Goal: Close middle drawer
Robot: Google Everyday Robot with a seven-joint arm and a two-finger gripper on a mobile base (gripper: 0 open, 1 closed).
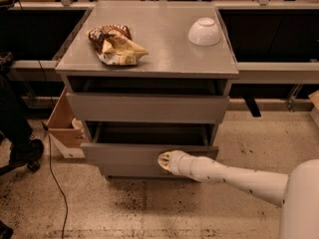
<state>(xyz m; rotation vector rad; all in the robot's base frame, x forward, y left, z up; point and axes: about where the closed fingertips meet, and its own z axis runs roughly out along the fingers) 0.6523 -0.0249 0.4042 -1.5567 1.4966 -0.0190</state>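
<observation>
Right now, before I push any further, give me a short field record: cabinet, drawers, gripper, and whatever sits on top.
cabinet: grey metal drawer cabinet
middle drawer: grey middle drawer, pulled out, not yet closed
upper drawer: grey upper drawer, out slightly, less far than the middle one
gripper: gripper at the middle drawer's front panel, near its centre
on top, left: crumpled brown and yellow snack bag
on top, right: white bowl, upside down
floor, left of cabinet: open cardboard box
</observation>
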